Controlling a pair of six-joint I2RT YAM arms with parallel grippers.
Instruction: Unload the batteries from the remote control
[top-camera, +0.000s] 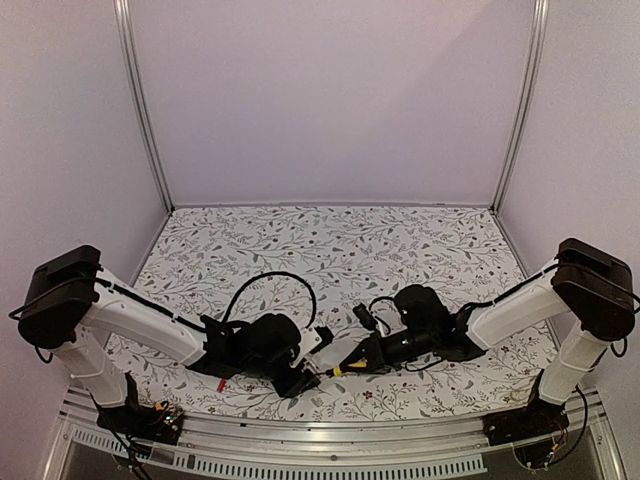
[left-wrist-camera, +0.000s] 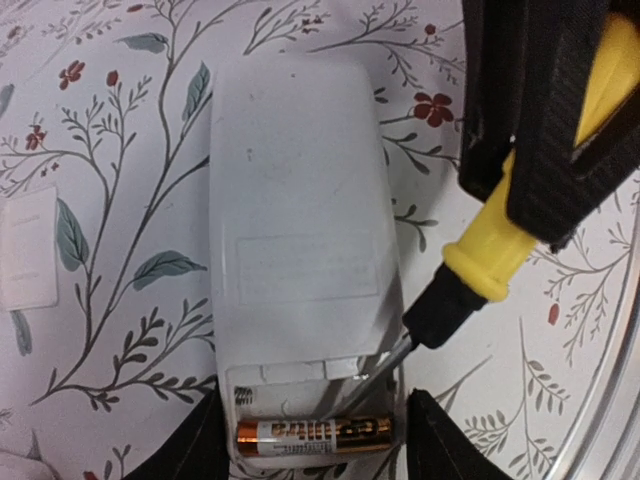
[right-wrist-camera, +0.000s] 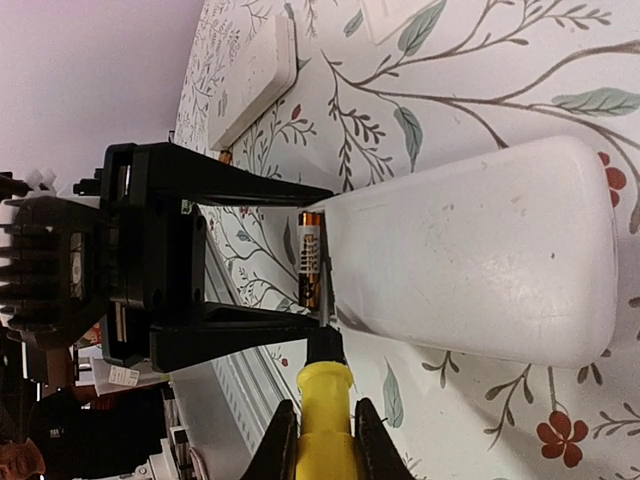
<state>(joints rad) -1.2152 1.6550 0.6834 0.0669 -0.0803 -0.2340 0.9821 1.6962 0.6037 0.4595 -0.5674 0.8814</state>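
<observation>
1. At the near edge of the table, the left gripper is pinching the remote across its open end, one finger on each side, back face up.
2. In the open bay, one battery lies crosswise at the very end of the remote. The slot beside it looks empty.
3. The right gripper is clamped on the screwdriver. Its metal tip pokes in at the bay's edge, just beside the battery.
4. First risk: the tip skids off the round battery and gouges the plastic or the spring contact. Too shallow an angle would cause that.
5. Second risk: too hard a lever, and the battery pops free, rolls over the table and maybe drops off the near edge.
6. Third risk: the prying force twists the remote out of the left fingers, since they hold only its end.
7. Fourth risk: the two grippers sit very close here, so a wide swing of the handle could knock the left fingers.
</observation>
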